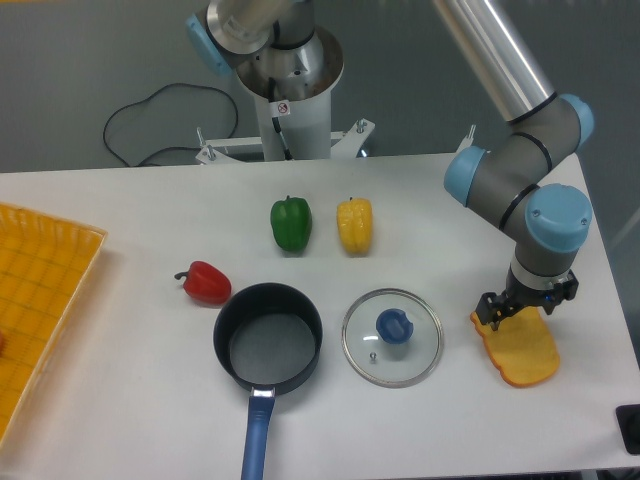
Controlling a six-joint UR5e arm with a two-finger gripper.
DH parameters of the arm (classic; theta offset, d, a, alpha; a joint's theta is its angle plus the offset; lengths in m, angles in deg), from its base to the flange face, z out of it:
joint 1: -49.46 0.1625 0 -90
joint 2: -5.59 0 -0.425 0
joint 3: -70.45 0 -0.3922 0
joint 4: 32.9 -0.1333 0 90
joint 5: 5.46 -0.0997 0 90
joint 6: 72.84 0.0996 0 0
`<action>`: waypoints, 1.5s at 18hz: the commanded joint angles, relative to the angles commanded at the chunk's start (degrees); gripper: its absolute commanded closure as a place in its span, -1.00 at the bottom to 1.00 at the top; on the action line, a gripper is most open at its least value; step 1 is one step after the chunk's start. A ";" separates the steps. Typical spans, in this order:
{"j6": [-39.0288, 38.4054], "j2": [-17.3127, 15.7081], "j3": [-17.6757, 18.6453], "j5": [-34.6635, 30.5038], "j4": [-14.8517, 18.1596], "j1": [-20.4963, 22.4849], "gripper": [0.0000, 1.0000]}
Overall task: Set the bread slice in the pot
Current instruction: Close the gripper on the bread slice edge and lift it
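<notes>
The bread slice (522,352), golden yellow with an orange crust, lies flat on the white table at the right. My gripper (521,308) hangs straight down over its near-left top edge, rotated at an angle, with the open fingertips in view. I cannot tell whether the fingers touch the slice. The pot (268,336), black with a blue handle pointing toward the front edge, stands empty left of centre, well away from the gripper.
A round glass lid with a blue knob (392,336) lies between the pot and the bread slice. A red pepper (205,283), a green pepper (291,223) and a yellow pepper (354,225) sit behind them. A yellow tray (40,300) is at the left edge.
</notes>
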 joint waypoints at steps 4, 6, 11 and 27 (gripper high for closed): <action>-0.36 0.35 0.00 0.00 0.09 0.00 -1.00; -0.36 0.44 0.00 0.00 0.09 0.17 -1.00; -0.36 1.23 -0.26 0.00 0.00 0.17 -1.00; -0.71 2.73 -0.88 0.62 0.00 0.17 -0.17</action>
